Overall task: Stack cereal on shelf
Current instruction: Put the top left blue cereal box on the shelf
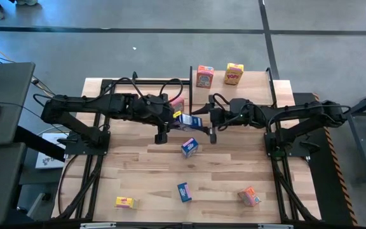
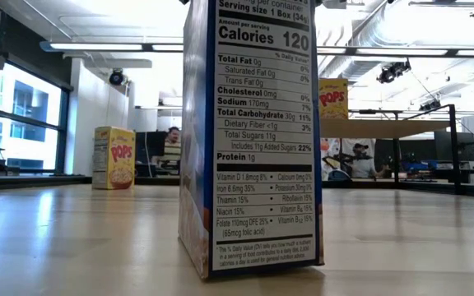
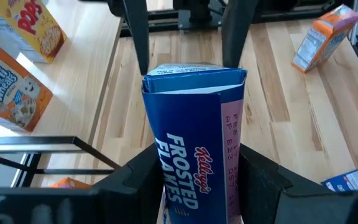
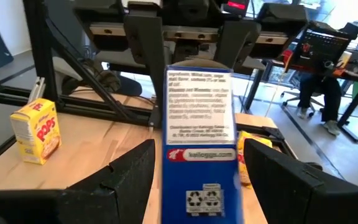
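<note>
A blue Frosted Flakes cereal box (image 1: pixel 186 121) hangs in mid-air over the table's middle, with my left gripper (image 1: pixel 173 119) shut on it from the left. My right gripper (image 1: pixel 203 121) faces it from the right, open. Its fingers (image 3: pixel 135 37) flank the box's far end (image 3: pixel 194 74), and the right wrist view shows narrow gaps beside the box (image 4: pixel 201 124). The shelf (image 1: pixel 259 86) stands at the far right and bears an orange box (image 1: pixel 204 76) and a yellow box (image 1: pixel 234 74), both upright. My left gripper pinches the box's end nearest its wrist (image 3: pixel 191 186) between its two fingers (image 3: pixel 138 183). The fingers come from the table's left, slanting down, and lie along the box. The box sticks out beyond them toward the right arm, clear of the table. Whether my right gripper touches the box I cannot tell.
Loose boxes lie on the table: blue (image 1: pixel 190 147) just under the grippers, blue (image 1: pixel 183 191), yellow (image 1: pixel 125 202) and orange (image 1: pixel 249 196) toward the near edge. A pinkish-orange box (image 1: pixel 176 102) sits below the left arm. One blue box (image 2: pixel 253 140) stands right before the low camera.
</note>
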You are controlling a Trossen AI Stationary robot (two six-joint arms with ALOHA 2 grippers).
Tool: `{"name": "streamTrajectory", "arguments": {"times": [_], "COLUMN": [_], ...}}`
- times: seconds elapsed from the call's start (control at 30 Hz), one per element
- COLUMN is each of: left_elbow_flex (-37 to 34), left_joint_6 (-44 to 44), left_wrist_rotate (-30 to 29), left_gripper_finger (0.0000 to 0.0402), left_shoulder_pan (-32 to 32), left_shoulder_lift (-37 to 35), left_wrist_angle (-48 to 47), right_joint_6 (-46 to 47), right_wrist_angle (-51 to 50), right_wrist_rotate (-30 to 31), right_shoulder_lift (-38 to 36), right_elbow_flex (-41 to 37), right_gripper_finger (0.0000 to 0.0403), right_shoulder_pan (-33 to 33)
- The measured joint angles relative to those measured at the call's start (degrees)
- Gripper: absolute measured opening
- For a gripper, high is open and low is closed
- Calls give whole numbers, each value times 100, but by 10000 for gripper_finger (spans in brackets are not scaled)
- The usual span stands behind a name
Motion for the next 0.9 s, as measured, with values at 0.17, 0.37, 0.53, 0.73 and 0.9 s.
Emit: {"name": "streamTrajectory", "arguments": {"times": [0.17, 0.37, 0.53, 0.73, 0.9], "left_elbow_flex": [0, 0, 0, 0, 0], "left_joint_6": [156, 178, 194, 325, 368], "left_wrist_rotate": [0, 0, 2, 170, 181], "left_gripper_finger": [154, 154, 154, 154, 154], "left_shoulder_pan": [0, 0, 0, 4, 4], "left_shoulder_lift": [0, 0, 0, 0, 0], "left_wrist_angle": [262, 428, 500, 501, 506], "right_joint_6": [62, 124, 341, 348, 348], "right_wrist_angle": [-6, -7, -9, -13, -13], "right_wrist_rotate": [-27, -25, -25, -74, -90], "right_shoulder_lift": [2, 2, 2, 2, 2], "right_elbow_flex": [0, 0, 0, 0, 0], "right_gripper_finger": [239, 236, 218, 191, 189], "right_shoulder_pan": [0, 0, -40, -69, -68]}}
